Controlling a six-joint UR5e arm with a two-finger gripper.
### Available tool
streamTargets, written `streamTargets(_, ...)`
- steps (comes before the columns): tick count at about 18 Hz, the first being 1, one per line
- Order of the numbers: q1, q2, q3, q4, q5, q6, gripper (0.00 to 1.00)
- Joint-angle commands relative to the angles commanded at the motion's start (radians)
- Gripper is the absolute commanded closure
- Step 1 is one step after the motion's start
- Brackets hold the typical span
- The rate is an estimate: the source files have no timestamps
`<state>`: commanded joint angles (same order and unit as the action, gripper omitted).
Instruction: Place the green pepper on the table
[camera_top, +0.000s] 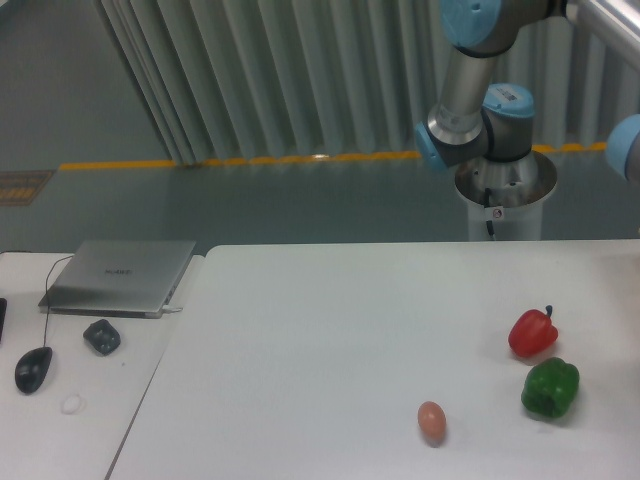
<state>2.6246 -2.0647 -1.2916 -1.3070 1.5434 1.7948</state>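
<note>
White surface (330, 330) carries the green pepper (550, 388) just beside a red pepper (532, 332); the jaws are out of view.

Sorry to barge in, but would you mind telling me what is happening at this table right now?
Nothing is being handled at the moment. The green pepper rests on the table near its right edge, just in front of a red pepper, with an egg to its left. Only the upper part of the robot arm is visible behind the table; its gripper is out of view. So the pepper appears to be placed already.
</note>
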Motion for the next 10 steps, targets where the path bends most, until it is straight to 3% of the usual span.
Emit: streamTargets(10,0.000,0.009,-0.020,0.000,-0.017,-0.002,0.00)
